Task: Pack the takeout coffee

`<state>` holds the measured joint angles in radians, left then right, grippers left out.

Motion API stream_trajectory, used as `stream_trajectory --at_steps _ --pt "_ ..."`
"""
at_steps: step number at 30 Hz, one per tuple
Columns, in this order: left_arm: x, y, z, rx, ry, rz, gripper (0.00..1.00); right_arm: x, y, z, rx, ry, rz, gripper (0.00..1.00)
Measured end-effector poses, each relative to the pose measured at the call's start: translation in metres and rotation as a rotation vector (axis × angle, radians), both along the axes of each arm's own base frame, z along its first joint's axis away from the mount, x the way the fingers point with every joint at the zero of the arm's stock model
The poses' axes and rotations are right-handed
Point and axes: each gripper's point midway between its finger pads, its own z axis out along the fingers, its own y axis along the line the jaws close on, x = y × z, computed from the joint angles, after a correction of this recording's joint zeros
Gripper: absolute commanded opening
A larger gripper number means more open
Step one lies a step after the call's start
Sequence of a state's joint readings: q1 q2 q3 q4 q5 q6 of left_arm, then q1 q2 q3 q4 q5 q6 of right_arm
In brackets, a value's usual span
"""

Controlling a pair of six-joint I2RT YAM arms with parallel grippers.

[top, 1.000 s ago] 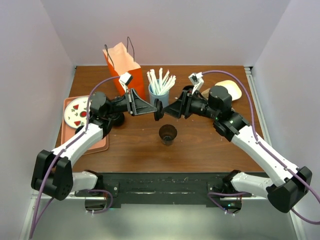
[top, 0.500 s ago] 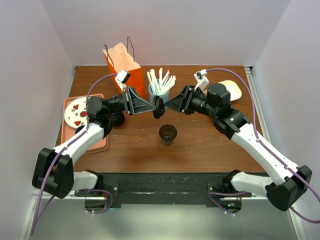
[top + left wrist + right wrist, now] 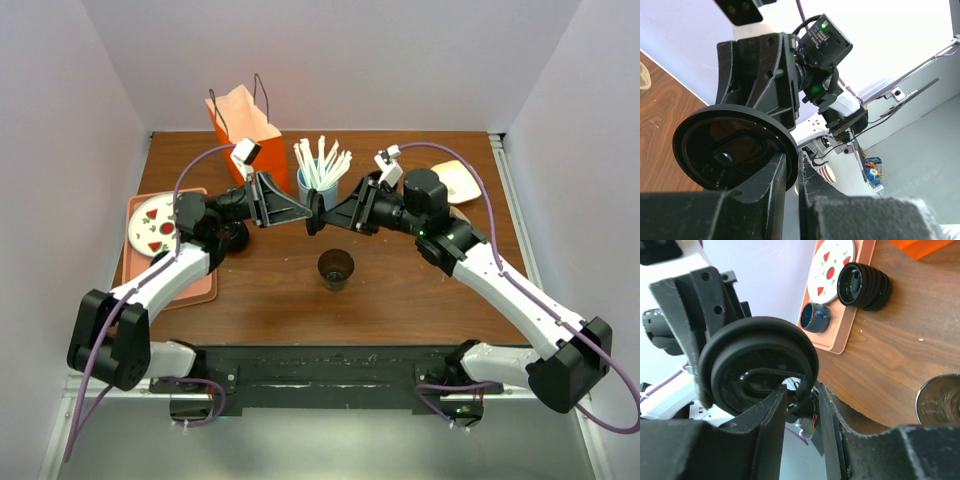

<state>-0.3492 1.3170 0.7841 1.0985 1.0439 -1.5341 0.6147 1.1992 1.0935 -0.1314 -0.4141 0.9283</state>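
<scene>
My right gripper (image 3: 800, 395) has advanced astride the lid (image 3: 760, 365), clamped or not I cannot tell, which my left gripper (image 3: 791, 165) pinches aloft beyond the open cup (image 3: 335, 267) at the middle of the worktop (image 3: 420, 300); apparently handover: next, clamp right, release left.

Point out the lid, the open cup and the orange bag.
lid (image 3: 757, 367): right wrist view, middle of its round face.
cup (image 3: 335, 266): top view, its open mouth.
bag (image 3: 248, 130): top view, its orange side.
</scene>
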Motion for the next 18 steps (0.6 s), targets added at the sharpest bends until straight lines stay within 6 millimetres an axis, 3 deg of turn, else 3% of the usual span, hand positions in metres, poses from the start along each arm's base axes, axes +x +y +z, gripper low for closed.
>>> stream_trajectory --at_steps 3,8,12,14,15,18 --pt "0.0030 -0.0012 0.0003 -0.002 -0.008 -0.002 0.00 0.0001 0.0000 -0.0023 -0.001 0.008 -0.003 0.25" --pt "0.0033 -0.0013 0.0027 -0.012 -0.028 -0.003 0.00 0.0011 0.0008 0.0003 0.011 0.007 -0.006 0.22" --pt "0.0018 -0.0007 0.0072 -0.022 -0.049 -0.004 0.01 0.0036 0.0037 0.0030 0.031 0.009 -0.007 0.00" --pt "0.0015 -0.0009 0.0078 -0.024 -0.061 -0.008 0.12 0.0051 0.0046 0.0045 0.044 0.011 -0.011 0.00" --pt "0.0015 -0.0011 0.0073 -0.023 -0.064 -0.011 0.29 0.0061 0.0041 0.0051 0.046 0.012 -0.016 0.00" --pt "0.0034 -0.0015 0.0053 -0.021 -0.060 -0.010 0.58 0.0086 0.0018 0.0040 0.036 0.001 -0.027 0.00"
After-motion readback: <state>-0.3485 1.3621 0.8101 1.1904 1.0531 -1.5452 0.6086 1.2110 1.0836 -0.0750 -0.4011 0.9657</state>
